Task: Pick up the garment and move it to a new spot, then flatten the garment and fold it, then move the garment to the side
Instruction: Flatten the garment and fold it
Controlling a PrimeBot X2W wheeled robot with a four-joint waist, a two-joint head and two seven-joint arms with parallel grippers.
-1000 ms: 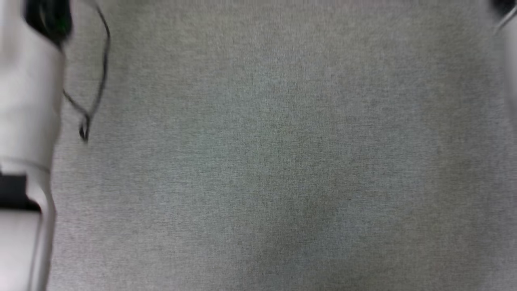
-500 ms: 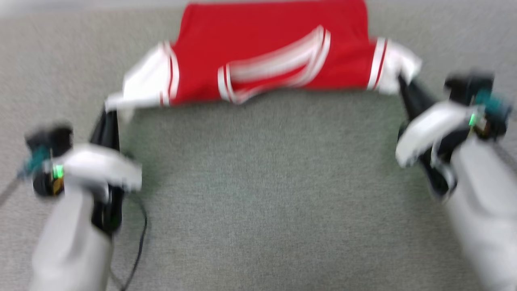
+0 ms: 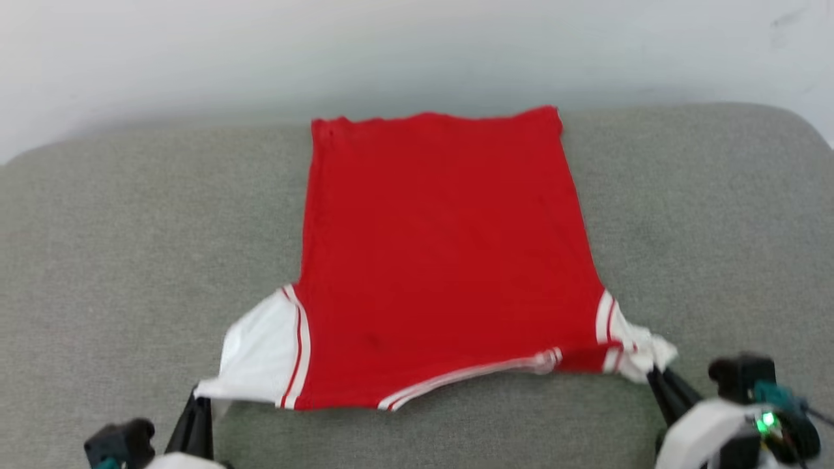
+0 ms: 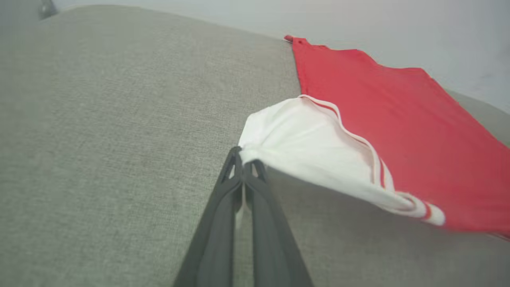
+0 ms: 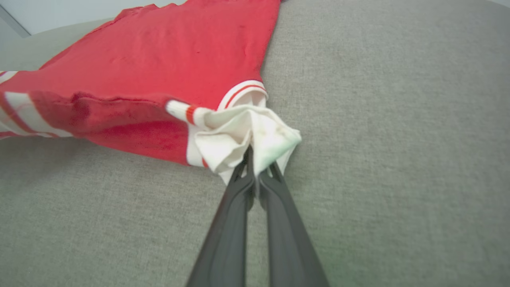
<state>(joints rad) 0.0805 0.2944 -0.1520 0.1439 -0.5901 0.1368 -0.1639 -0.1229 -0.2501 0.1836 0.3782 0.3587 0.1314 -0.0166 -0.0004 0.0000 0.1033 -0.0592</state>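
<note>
The garment, a red shirt with white sleeves, lies in the middle of the grey cushioned surface in the head view, spread with its plain red side up. Its straight hem points to 12 o'clock, close to the far edge of the surface under the pale wall, and its striped neck trim runs along the near edge towards 6 o'clock. The left gripper sits at 7 o'clock, its two dark fingers pressed together on the tip of the white left sleeve. In the left wrist view this sleeve is pulled into a point and is raised a little above the surface. The right gripper sits at 4 o'clock and pinches the bunched white right sleeve in the same way; in the right wrist view the cloth folds around the fingertips. The far part of the shirt rests flat on the surface, with only slight wrinkles.
</note>
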